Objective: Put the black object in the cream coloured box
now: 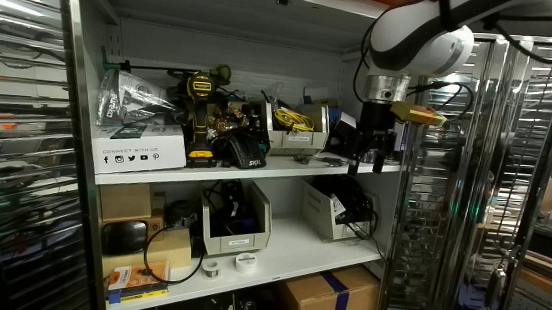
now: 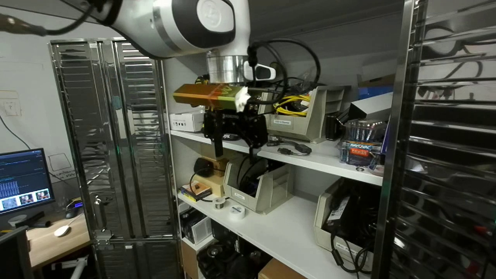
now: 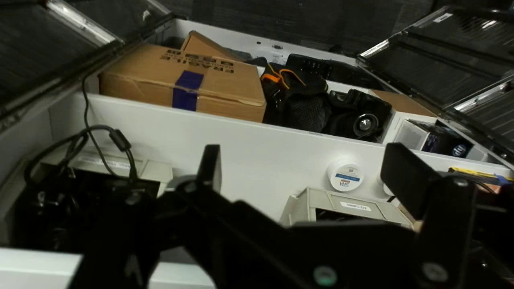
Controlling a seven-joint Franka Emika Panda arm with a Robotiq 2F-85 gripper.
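Observation:
My gripper (image 1: 365, 169) is open and empty in front of the upper shelf; it also shows in an exterior view (image 2: 235, 154) and the wrist view (image 3: 301, 168). Small black cable adapters (image 1: 333, 162) lie on that shelf, also in an exterior view (image 2: 297, 148); which black thing the task means is unclear. A cream bin (image 1: 298, 143) with yellow cable stands behind them, also in an exterior view (image 2: 288, 130). Two more cream bins with black cables stand on the lower shelf: one labelled A/V Cables (image 1: 238, 243) (image 3: 333, 198) and one further right (image 1: 320, 210) (image 3: 160, 170).
A yellow-black drill (image 1: 201, 112) and white box (image 1: 137, 149) stand on the upper shelf (image 1: 159, 176). A battery pack (image 2: 360, 149) is at its other end. White spools (image 1: 246, 262) lie on the lower shelf. Metal cabinet doors (image 1: 445, 208) (image 2: 131, 135) flank the shelves.

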